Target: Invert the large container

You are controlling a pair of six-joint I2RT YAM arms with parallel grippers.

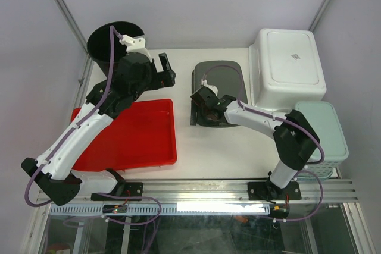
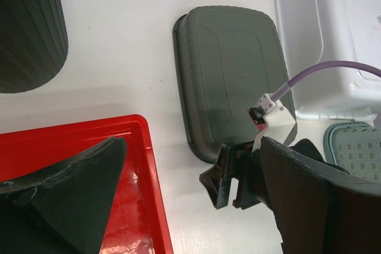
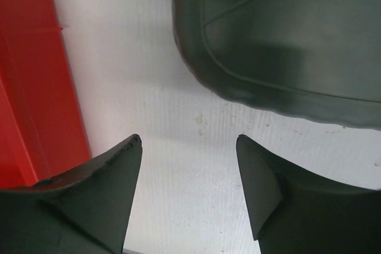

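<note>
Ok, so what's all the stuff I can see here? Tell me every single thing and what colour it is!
bin: one, black, far left corner
tray: one, red, left side
grey container: one, dark grey, middle
white container: one, white, far right
basket: one, pale green, near right
table: one, white, under everything
left gripper: one, black, open, above the table between bin and grey container
right gripper: one, black, open, at the grey container's near edge

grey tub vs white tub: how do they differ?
Colour: the grey tub is dark, the white tub pale. Size: the white tub is larger and stands taller than the grey tub. Place: grey tub centre, white tub to its right, further back. Both are rounded rectangles, apparently base up.
</note>
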